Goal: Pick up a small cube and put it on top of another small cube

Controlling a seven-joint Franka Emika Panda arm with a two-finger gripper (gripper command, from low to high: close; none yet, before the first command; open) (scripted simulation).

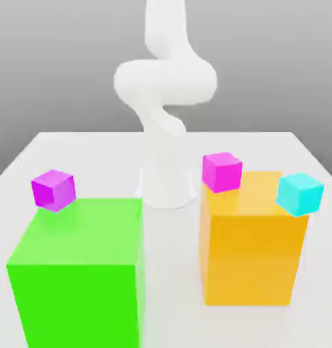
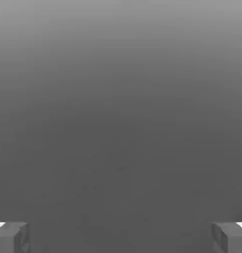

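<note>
Gripper (image 2: 121,237) fingers (image 2: 11,237) spread wide, nothing between them — grey floor beyond. Pink-magenta cube (image 1: 222,171) sits on orange block (image 1: 253,238) at its rear corner, toward exterior view's left; cyan cube (image 1: 300,194) overhangs opposite edge. Violet cube (image 1: 53,189) on green block (image 1: 77,272) far corner. White arm (image 1: 165,88) stands between blocks.

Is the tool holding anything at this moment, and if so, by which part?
Nothing is held: the tool is open, with only bare grey background between its fingertips.
</note>
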